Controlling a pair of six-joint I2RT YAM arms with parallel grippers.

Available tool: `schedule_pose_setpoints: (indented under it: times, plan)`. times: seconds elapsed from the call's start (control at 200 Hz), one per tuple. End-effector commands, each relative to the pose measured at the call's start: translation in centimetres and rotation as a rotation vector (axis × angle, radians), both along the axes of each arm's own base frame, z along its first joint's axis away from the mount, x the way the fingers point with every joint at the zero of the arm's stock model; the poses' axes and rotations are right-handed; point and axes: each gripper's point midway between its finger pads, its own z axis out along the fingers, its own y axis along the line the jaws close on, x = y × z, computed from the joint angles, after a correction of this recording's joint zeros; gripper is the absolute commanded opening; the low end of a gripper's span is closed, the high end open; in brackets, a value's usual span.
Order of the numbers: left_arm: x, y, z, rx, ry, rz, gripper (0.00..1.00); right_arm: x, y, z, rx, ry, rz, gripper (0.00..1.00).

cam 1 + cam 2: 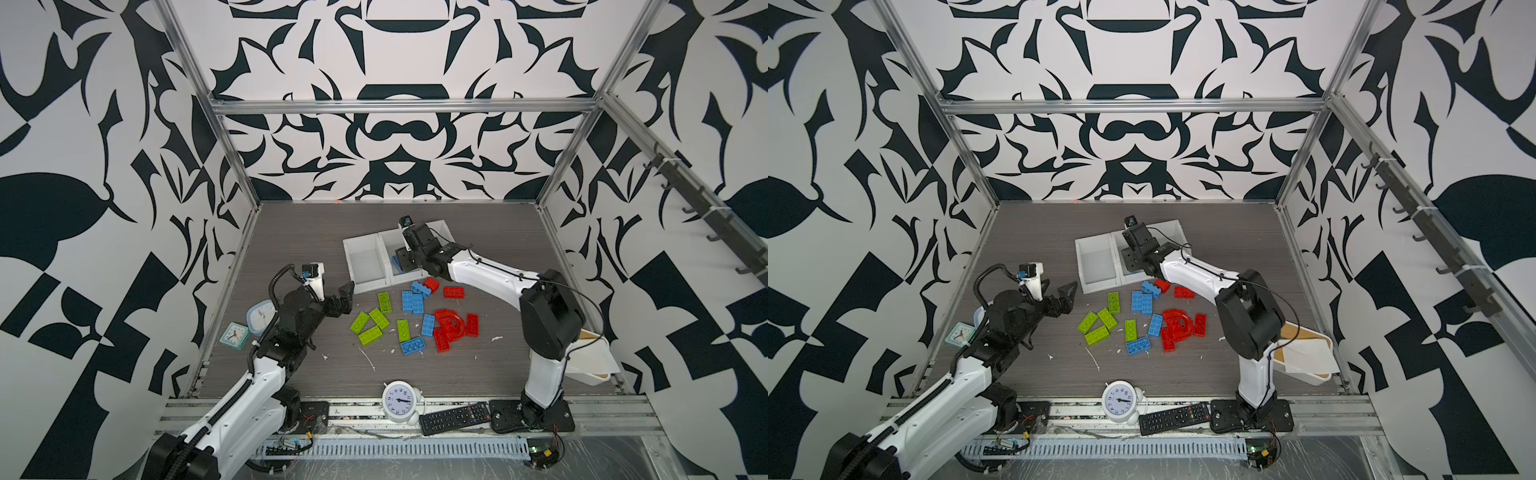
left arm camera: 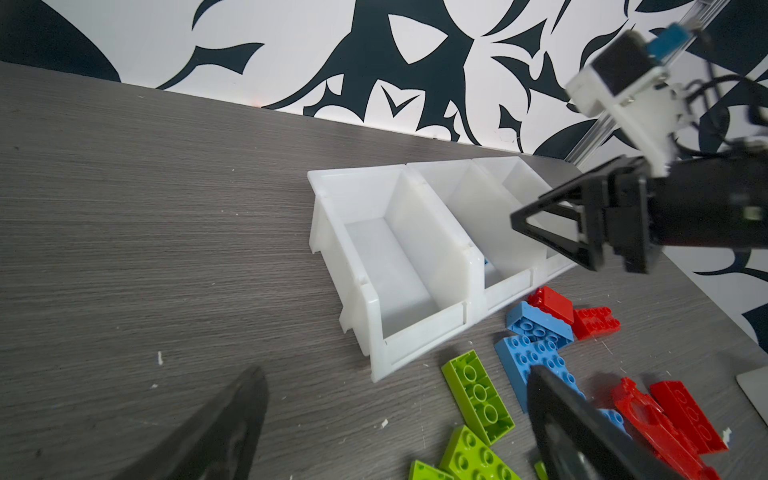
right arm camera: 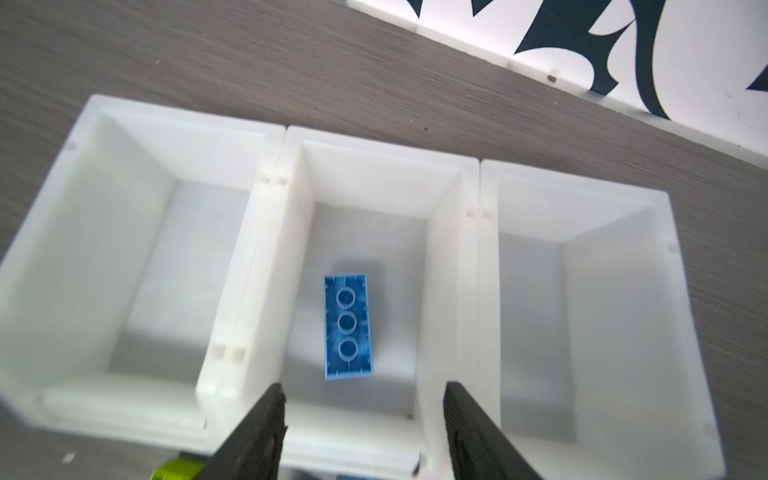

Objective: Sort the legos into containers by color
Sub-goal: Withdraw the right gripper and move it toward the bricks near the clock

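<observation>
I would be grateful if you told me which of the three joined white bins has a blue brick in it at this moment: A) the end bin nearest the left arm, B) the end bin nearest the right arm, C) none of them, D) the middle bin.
D: the right wrist view shows one blue brick inside the middle bin, just beyond the open jaws of the right gripper.

The grey wood-grain counter bears a row of three joined white plastic bins below the right pincer. Just ahead of the left pincer lie lime green studded bricks, then light blue bricks, then red bricks and a red arch piece. Behind the left pincer sit a round white lidded tub and a small teal square clock.
</observation>
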Motion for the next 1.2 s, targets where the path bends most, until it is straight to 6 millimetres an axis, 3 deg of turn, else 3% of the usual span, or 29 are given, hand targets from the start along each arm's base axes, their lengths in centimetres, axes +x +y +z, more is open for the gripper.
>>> schedule_pose_setpoints:
  times: [0.0,0.215,0.35,0.5,0.65,0.925,1.005,1.195]
  plan:
    - [-0.2,-0.1,0.2,-0.012,-0.007,-0.007,1.0,-4.2,-2.8,2.1,0.003,0.027,0.008,0.63]
    - [-0.2,-0.2,0.1,-0.014,-0.003,-0.013,1.0,-10.1,-5.4,-0.4,-0.023,0.208,0.052,0.59]
    - [-0.2,-0.2,0.1,-0.009,-0.002,-0.013,1.0,-13.1,-4.2,-1.3,0.054,0.305,0.124,0.57]
    - [-0.2,-0.1,0.2,-0.007,-0.004,-0.006,1.0,-18.5,-0.8,-2.6,0.0,0.353,0.439,0.59]
    - [-0.2,0.0,0.1,-0.009,-0.002,-0.003,0.99,-21.7,0.3,-4.0,-0.075,0.378,0.629,0.59]
    - [-0.1,0.2,-0.1,-0.001,0.002,0.012,1.0,-24.1,0.7,-4.8,-0.149,0.388,0.766,0.6]
    - [-0.1,0.3,-0.2,0.0,0.001,0.016,1.0,-24.5,0.0,-5.7,-0.2,0.398,0.766,0.66]
    - [0.1,0.3,-0.4,0.004,0.008,0.02,1.0,-24.4,-0.5,-6.8,-0.263,0.407,0.754,0.66]
